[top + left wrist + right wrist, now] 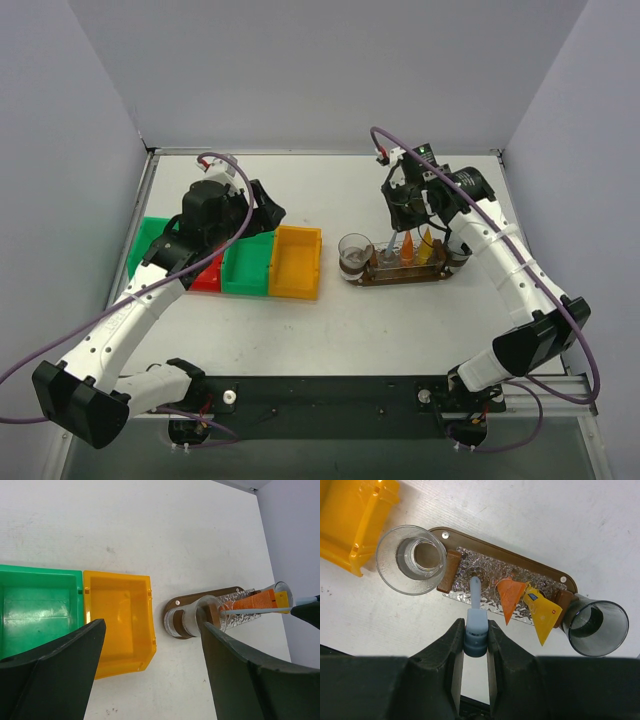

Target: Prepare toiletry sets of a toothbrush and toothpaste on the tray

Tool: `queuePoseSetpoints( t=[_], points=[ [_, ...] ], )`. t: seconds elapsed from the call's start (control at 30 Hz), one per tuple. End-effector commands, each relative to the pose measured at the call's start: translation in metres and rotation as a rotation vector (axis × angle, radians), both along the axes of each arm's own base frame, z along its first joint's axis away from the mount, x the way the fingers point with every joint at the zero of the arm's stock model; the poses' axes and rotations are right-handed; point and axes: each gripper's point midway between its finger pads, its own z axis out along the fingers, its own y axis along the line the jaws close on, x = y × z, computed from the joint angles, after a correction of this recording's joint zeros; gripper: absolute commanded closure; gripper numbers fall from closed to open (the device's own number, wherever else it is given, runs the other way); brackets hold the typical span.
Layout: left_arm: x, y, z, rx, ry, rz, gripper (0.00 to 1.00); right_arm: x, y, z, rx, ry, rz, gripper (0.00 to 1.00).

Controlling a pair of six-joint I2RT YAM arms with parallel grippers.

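The dark-brown tray [520, 560] lies right of the bins, also in the top view [402, 277]. An orange toothpaste tube [509, 597] and a yellow-orange one [540, 613] stand together over its glittering middle, tips up. My right gripper [475, 630] is shut on the pale blue handle of a toothbrush [476, 592], holding it upright over the tray just left of the tubes; it also shows in the top view [405, 233]. No other toothbrush shows. My left gripper [152, 622] is open and empty above the yellow bin, also seen from the top [270, 214].
A clear glass [412, 557] stands on the tray's left end and a dark grey glass [595, 627] at its right end. A yellow bin [297, 262], green bins [246, 266] and a red bin [207, 277] sit in a row left of the tray.
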Motion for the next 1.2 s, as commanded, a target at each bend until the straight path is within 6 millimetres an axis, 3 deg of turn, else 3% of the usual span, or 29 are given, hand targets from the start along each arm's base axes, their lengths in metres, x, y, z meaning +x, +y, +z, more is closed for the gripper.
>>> queuePoseSetpoints(
  t=[0.0,0.23,1.17],
  points=[
    [0.002,0.000,0.012,-0.024,-0.026,0.002,0.12,0.004,0.001,-0.012,-0.009,0.019,0.017,1.00],
    [0.002,0.001,0.009,-0.022,-0.013,0.008,0.13,0.005,0.006,-0.028,-0.015,0.065,0.044,1.00],
    [0.005,0.017,0.003,-0.022,-0.018,0.071,0.13,0.008,0.018,-0.050,-0.101,0.096,0.137,1.00]
  ],
)
